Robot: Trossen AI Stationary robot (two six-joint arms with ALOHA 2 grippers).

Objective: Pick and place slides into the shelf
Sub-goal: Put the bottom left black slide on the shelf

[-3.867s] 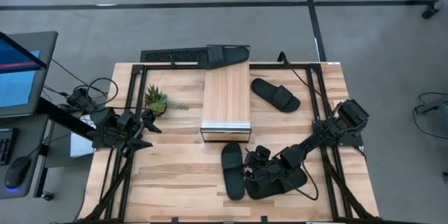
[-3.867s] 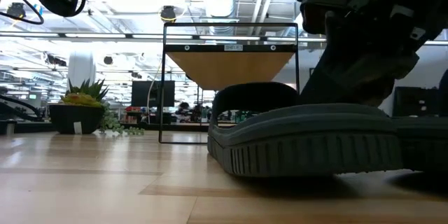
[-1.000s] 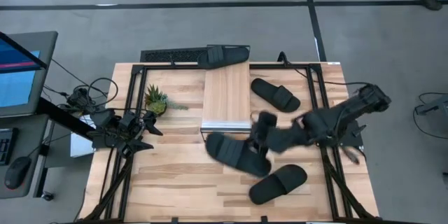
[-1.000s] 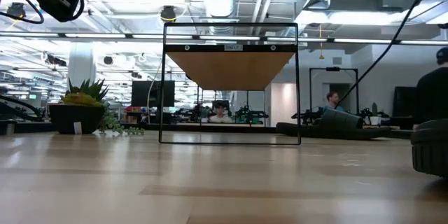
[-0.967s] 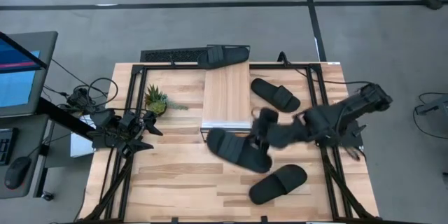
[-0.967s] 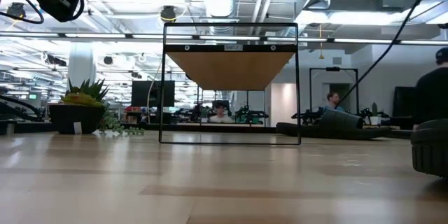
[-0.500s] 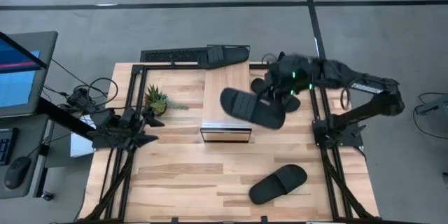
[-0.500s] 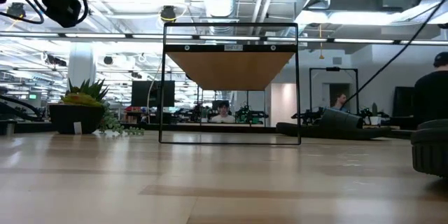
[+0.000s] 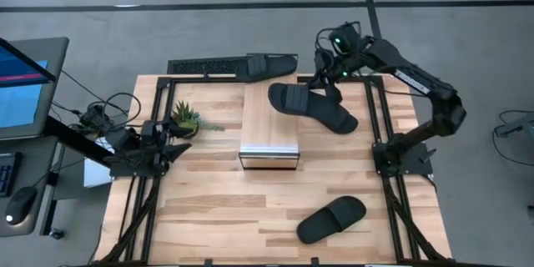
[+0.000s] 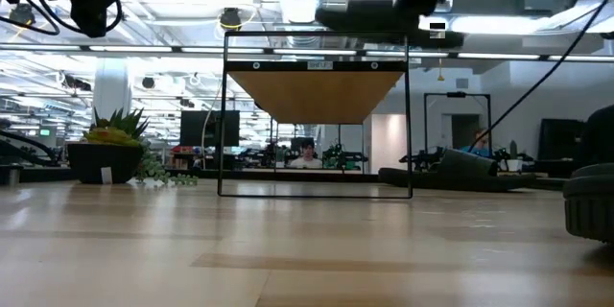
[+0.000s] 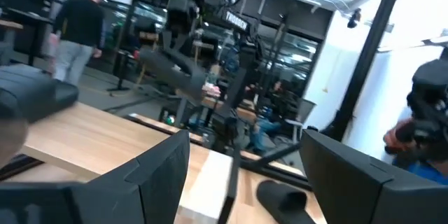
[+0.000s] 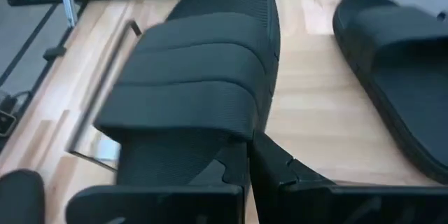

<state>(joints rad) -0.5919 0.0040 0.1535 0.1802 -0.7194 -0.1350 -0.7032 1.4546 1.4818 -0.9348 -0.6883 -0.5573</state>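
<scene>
Right gripper (image 9: 321,90) is clamped tight on the heel end of one slide (image 9: 294,100), fingers pinching the rear of the sole; in the right wrist view the slide (image 12: 203,70) hangs strap-up straight out from the closed fingers (image 12: 234,171). Held by the heel so the toe leads, probably so it can go onto the shelf lengthwise. In the low view the carried slide (image 10: 369,14) sits clear above the shelf frame, not touching it. From above, it hangs over the far right part of the shelf (image 9: 269,121), toe pointing left, partly covering the plank edge. The arm reaches in from the far right corner.

Second slide (image 9: 332,113) lies on the table just right of the shelf, below the carried one and near the gripper; the one at the far end of the shelf shows beside the held slide in the right wrist view (image 12: 395,63). Not picked yet.

Third slide (image 9: 332,219) lies on the near right of the table, well apart from the shelf, diagonal.

Fourth slide (image 9: 269,65) sits at the far end of the shelf, against the dark keyboard-like bar (image 9: 207,67) off the table's far edge; can't tell if it counts as placed.

Left gripper (image 9: 175,138) waits at the left side, fingers spread wide and empty, near the potted plant (image 9: 185,119).

Count: four slides (one carried, two on the table, one at the far end), one shelf, one plant, two arms. People show far off in the room in the left wrist view, not involved.
</scene>
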